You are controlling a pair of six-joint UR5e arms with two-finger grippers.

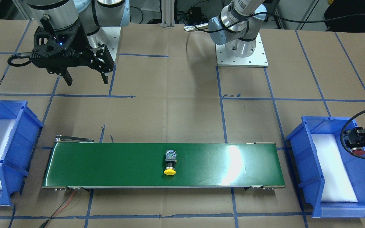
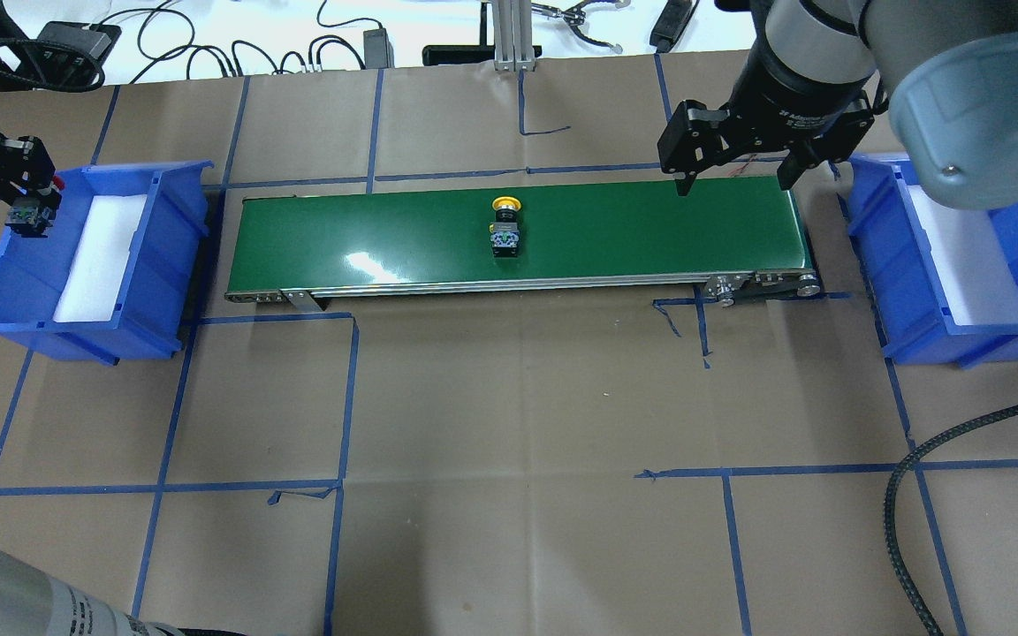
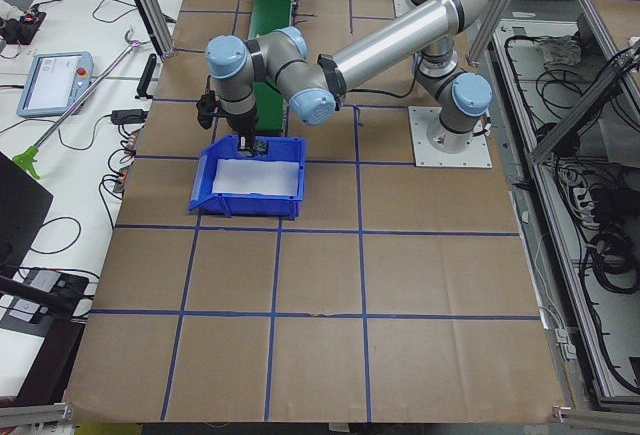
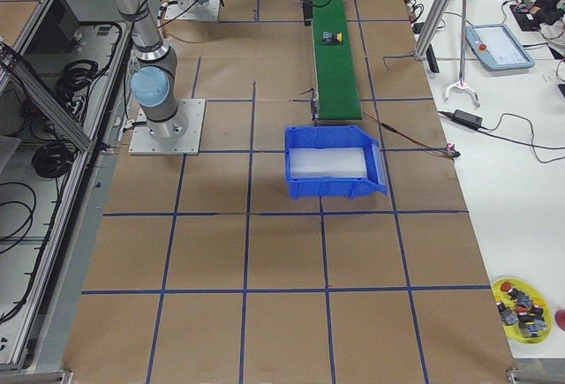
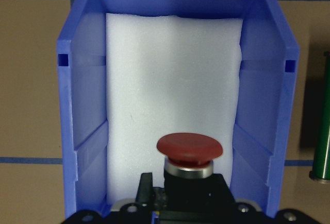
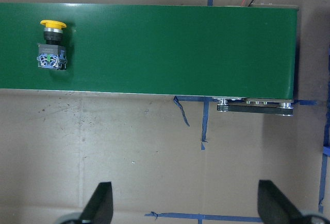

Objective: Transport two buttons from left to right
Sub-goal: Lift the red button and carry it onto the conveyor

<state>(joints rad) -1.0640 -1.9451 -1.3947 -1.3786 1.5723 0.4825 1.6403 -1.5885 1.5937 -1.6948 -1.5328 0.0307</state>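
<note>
Left claw: my left claw (image 2: 27,201) is clenched on the red button (image 5: 190,149). The jaws pinch its black body from both sides, and the red cap sticks out ahead of the fingertips.
Left claw, place: it hangs over the left bin (image 2: 166,256), above one end of the white foam pad (image 5: 172,90) that lines the floor. I cannot tell whether the button touches the foam.
Right claw: my right claw (image 2: 734,181) is released, its jaws spread wide with nothing between them. It points down over the bare table on my side of the green belt (image 2: 633,230) and touches nothing.
Yellow button: the yellow button (image 2: 506,225) lies on its side near the middle of the belt. Its cap points toward the belt's far edge and its grey block toward me. It is well apart from my right claw, which sits further toward the right bin (image 2: 885,256).
Right bin: it stands just off the belt's right end and is lined with white foam.
Surface: the table (image 2: 518,424) is covered in brown paper crossed by a grid of blue tape. The belt runs lengthwise between the two blue bins.
Room: cables lie along the table's far edge. A side bench holds a teach pendant (image 3: 55,80) and a yellow dish (image 4: 521,300) of small parts.
</note>
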